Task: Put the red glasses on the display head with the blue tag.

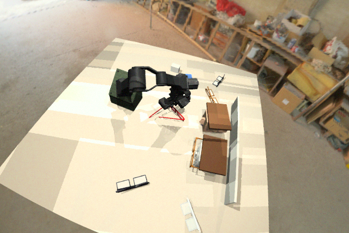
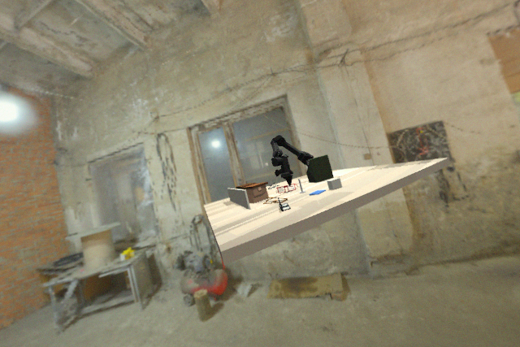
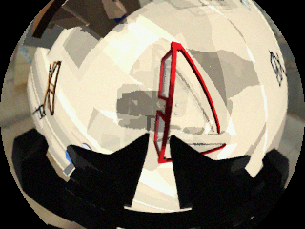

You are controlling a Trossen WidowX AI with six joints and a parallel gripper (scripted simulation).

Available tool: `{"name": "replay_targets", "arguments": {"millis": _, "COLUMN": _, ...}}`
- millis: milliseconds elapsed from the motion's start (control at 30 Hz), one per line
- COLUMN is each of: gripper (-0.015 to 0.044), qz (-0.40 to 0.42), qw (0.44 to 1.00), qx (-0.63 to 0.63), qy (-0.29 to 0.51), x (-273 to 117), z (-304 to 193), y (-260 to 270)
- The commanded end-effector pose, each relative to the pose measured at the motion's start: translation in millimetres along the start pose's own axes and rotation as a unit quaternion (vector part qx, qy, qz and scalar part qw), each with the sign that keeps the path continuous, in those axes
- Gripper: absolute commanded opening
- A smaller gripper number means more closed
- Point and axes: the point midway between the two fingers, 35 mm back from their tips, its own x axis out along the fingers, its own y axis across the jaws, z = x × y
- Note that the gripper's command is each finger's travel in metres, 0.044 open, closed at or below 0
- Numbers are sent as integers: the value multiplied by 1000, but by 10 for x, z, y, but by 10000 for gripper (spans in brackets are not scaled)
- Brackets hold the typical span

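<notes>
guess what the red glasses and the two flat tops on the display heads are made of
Red glasses: probably glossy plastic or painted metal; the thin rims show uneven red shading.

Flat brown tops: perhaps matte painted board, being evenly coloured and square-edged, with no visible grain.

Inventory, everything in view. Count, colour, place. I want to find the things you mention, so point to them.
red glasses (image 1: 172,118) (image 2: 288,188) (image 3: 172,86): 1, red, under hand
display heads (image 1: 218,116) (image 1: 213,155) (image 2: 257,193): 2, brown-topped, by panel
panel (image 1: 233,151) (image 2: 238,197): 1, grey, behind heads
amber glasses (image 1: 211,95) (image 1: 192,154): 2, one loose, one on a head
black glasses (image 1: 132,187) (image 1: 218,80): 2, opposite sides
white glasses (image 1: 193,214): 1, table edge
block (image 1: 175,67) (image 2: 335,184): 1, whitish, beside blue pad
blue pad (image 1: 192,76) (image 2: 318,192): 1
post (image 2: 301,186): 1, grey, near pad
background: cluttered room
arm (image 1: 137,79) (image 2: 289,143): 1, black, dark-green base
hand (image 2: 289,184) (image 3: 159,137): 1, black, open
</notes>
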Motion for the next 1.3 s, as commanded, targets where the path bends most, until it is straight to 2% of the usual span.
{"name": "replay_targets", "arguments": {"millis": 0, "gripper": 120, "qz": -8, "qw": 1000, "qx": -6, "qy": 2, "x": 118, "z": -34, "y": -17}}
{"name": "replay_targets", "arguments": {"millis": 833, "gripper": 120, "qz": -9, "qw": 1000, "qx": -6, "qy": 2, "x": 191, "z": -38, "y": -73}}
{"name": "replay_targets", "arguments": {"millis": 900, "gripper": 67, "qz": -7, "qw": 1000, "qx": -5, "qy": 3, "x": 189, "z": -38, "y": -40}}
{"name": "replay_targets", "arguments": {"millis": 1267, "gripper": 0, "qz": -7, "qw": 1000, "qx": -5, "qy": 3, "x": 189, "z": -38, "y": -40}}
